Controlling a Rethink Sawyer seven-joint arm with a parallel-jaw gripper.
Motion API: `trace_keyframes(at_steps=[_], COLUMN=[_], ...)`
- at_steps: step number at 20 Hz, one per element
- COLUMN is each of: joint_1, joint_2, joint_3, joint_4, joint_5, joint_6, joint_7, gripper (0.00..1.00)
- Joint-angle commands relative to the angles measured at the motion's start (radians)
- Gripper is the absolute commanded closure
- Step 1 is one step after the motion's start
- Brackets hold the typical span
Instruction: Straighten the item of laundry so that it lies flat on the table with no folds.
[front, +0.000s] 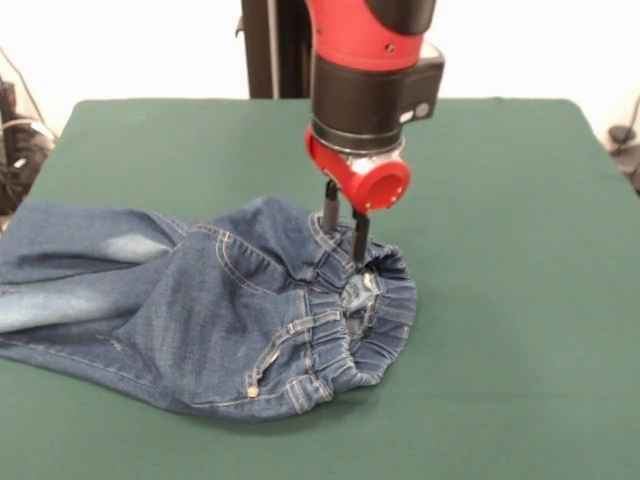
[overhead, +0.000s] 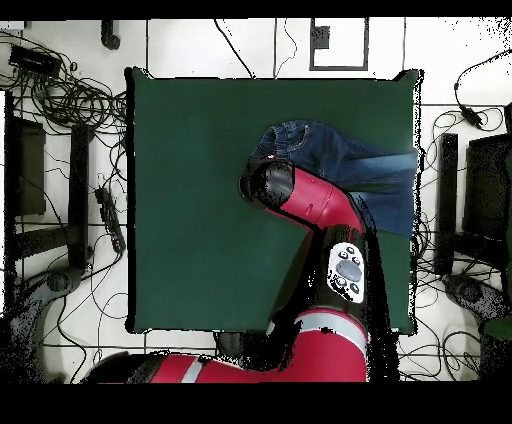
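The item of laundry (front: 200, 310) is a small pair of blue jeans, lying rumpled on the dark green table (front: 500, 300). Its gathered waistband gapes open toward the right, and a brass button shows at the front. The legs, with pale faded patches, run left and reach the table's edge. My gripper (front: 344, 245) comes straight down onto the far rim of the waistband. One black finger is outside the band and the other inside the opening, with the gripper wide open. In the overhead view the jeans (overhead: 345, 160) lie at the table's (overhead: 200, 200) right side, and the arm's red wrist hides the fingers.
Cables and dark stands (overhead: 75, 190) lie on the floor around the table in the overhead view. The red arm (overhead: 330, 215) crosses the table's lower right part.
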Motion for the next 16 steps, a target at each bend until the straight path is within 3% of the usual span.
trace_keyframes(at_steps=[1, 6, 16], joint_1=[0.016, -0.035, -0.083], joint_2=[0.112, 0.130, 0.152], joint_3=[0.094, 0.170, 0.231], joint_4=[-0.002, 0.010, 0.025], joint_5=[-0.010, 0.018, 0.030], joint_6=[-0.101, -0.089, -0.035], joint_7=[0.103, 0.077, 0.075], gripper=[0.00, 0.00, 0.00])
